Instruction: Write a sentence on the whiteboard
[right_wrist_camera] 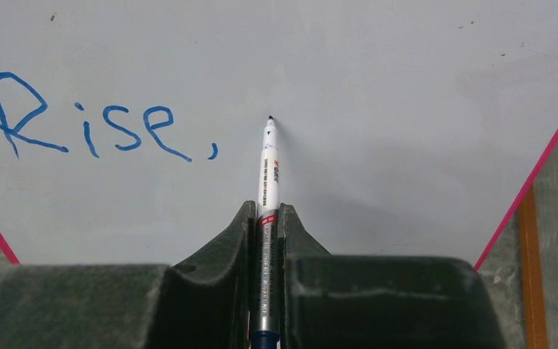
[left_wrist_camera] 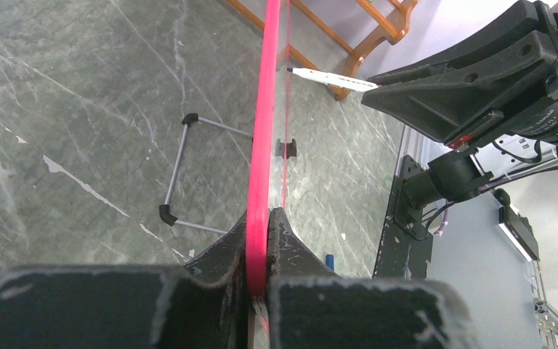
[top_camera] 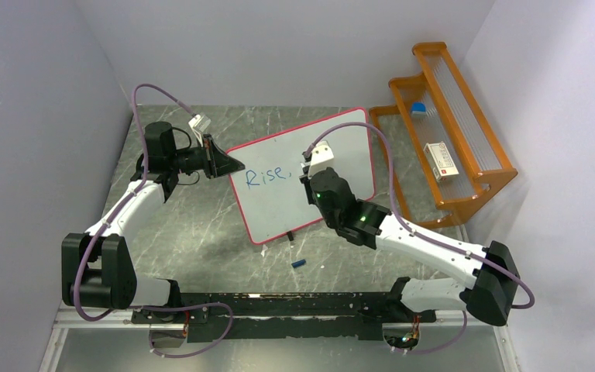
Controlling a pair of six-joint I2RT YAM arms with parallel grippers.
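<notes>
From above, the right arm [top_camera: 426, 242] is covering the lower right of the whiteboard [top_camera: 275, 209]. The marker [right_wrist_camera: 268, 182] is running off the bottom of the right wrist view, its print coming out too small to read. The left wrist camera is only catching the board edge-on, hiding its face.

Pale lilac walls [top_camera: 279, 46], grey marbled tabletop [top_camera: 201, 225], orange rack [top_camera: 476, 194] at right

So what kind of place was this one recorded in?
Probably a lab robot cell rather than a home or shop: plain walls box in a marble-patterned table, a black mounting rail runs along its near edge, and an orange rack stands in the corner.
</notes>
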